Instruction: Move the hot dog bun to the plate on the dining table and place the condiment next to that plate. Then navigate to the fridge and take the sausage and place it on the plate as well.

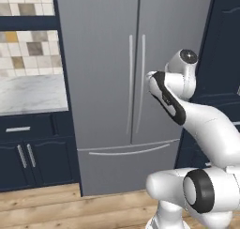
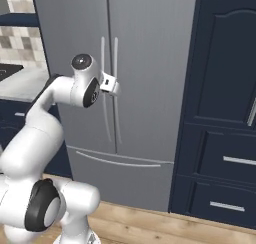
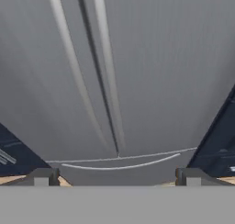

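Observation:
The tall grey fridge (image 1: 103, 59) (image 2: 150, 48) stands straight ahead with both doors shut and its bottom drawer (image 1: 122, 167) closed. Its two long vertical handles (image 1: 136, 82) (image 2: 110, 108) (image 3: 87, 67) meet at the centre seam. My gripper (image 2: 111, 84) (image 3: 117, 176) hovers close in front of those handles at about mid-height, open, with nothing between its fingers (image 3: 43, 176). The hot dog bun, the plate, the dining table, the condiment and the sausage are out of view.
A marble counter (image 1: 28, 94) over navy cabinets (image 1: 28, 153) adjoins the fridge on the left, beneath a tiled wall. Tall navy cabinets with drawers (image 2: 225, 138) stand on its right. Wooden floor (image 1: 47, 204) runs in front.

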Robot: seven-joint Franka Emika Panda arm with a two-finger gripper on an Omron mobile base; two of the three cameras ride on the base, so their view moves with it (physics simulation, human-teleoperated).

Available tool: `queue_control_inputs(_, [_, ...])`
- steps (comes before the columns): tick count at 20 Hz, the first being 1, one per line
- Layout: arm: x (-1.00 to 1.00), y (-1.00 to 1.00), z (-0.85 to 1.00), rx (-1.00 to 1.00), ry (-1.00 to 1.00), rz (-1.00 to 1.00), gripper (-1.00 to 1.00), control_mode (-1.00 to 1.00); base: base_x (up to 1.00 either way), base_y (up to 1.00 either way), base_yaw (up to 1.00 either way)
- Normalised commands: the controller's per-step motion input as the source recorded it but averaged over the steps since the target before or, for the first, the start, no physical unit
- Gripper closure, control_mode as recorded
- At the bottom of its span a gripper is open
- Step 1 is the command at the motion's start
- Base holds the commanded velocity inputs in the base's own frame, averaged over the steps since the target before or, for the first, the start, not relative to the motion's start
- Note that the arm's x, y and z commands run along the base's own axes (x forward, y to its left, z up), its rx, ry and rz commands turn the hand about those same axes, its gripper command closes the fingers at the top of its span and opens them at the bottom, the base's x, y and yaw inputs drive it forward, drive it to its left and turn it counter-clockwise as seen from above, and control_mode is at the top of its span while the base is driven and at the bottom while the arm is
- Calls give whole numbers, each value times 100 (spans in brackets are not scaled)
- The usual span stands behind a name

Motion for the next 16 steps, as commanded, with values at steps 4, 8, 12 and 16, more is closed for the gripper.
queue_control_inputs(4, [45,10,-3,-1,-8,0,-100,-100,0,0,0])
queue_control_inputs(8, [56,12,-6,0,0,0,-100,-100,0,0,0])
queue_control_inputs(12, [52,2,0,0,0,0,-100,-100,0,0,0])
queue_control_inputs(16, [45,-2,0,0,0,0,-100,-100,0,0,0])
